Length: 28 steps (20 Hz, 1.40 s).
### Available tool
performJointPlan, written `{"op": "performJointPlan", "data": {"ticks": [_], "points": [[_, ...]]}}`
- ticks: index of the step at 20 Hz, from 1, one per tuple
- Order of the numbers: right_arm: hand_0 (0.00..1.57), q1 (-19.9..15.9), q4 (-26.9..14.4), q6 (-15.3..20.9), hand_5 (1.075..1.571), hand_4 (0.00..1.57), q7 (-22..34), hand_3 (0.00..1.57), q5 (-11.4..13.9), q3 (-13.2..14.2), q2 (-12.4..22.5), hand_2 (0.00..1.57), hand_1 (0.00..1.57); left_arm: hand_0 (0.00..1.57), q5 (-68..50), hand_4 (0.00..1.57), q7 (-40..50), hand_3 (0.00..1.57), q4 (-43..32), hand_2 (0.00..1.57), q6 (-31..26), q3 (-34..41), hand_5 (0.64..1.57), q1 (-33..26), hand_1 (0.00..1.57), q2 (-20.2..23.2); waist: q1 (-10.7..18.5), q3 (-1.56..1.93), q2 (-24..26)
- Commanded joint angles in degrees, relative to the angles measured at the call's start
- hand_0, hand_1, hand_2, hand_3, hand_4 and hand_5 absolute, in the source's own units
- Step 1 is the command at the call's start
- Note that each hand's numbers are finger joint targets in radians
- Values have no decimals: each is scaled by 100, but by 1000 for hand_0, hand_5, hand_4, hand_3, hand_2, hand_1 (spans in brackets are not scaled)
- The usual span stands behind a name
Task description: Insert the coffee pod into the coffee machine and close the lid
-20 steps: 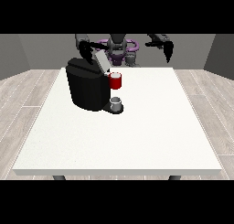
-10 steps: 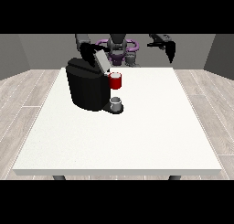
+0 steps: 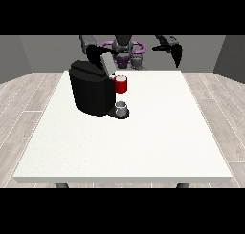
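Observation:
The black coffee machine (image 3: 91, 92) stands on the table's far left part. Its grey lid (image 3: 105, 64) is tilted up at the top. A red thing at the machine (image 3: 121, 84) sits at its front, and a small grey thing (image 3: 121, 108) rests on the machine's base below it. The hand at the view's left (image 3: 97, 54) is just behind and above the lid, close to it. The hand at the view's right (image 3: 172, 48) hangs in the air over the table's far right edge, fingers pointing down and holding nothing.
The white table (image 3: 158, 132) stretches wide towards the camera and to the right of the machine. The robot's torso (image 3: 125, 50) stands behind the far edge. Grey floor surrounds the table.
The hand at the view's left has shifted a little down and towards the lid. The hand at the view's right has barely moved, staying raised.

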<state>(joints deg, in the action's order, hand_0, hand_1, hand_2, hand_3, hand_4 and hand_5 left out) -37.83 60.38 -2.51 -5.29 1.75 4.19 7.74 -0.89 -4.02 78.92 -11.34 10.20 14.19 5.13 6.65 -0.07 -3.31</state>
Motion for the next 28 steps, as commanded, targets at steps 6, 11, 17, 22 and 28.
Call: {"op": "performJointPlan", "data": {"ticks": [6,11,17,22,28], "points": [[0,-521,-219,-64,1571,0,316,0,253,-202,-42,0,0,0,-20,169,-190,0,-76,0,-3,-47,1571,-104,0,70,167,6,-5],[0,-725,-217,175,1571,149,252,0,705,-508,-202,0,0,0,8,181,-419,0,-346,0,-3,-25,1571,2,0,137,131,6,-156],[0,-856,-451,193,1571,73,192,0,627,-323,-341,0,0,0,-32,121,-297,0,-46,0,29,-156,1571,33,0,120,142,6,-60],[0,-530,6,57,1571,132,156,0,417,-783,-753,0,0,0,16,165,-632,0,-268,0,120,-233,1571,-296,0,-121,-87,5,423],[0,642,515,-40,1571,286,-454,0,-437,-1192,-768,0,0,0,-165,192,-651,0,-386,0,31,-34,1571,-367,0,32,-373,7,681]]}}
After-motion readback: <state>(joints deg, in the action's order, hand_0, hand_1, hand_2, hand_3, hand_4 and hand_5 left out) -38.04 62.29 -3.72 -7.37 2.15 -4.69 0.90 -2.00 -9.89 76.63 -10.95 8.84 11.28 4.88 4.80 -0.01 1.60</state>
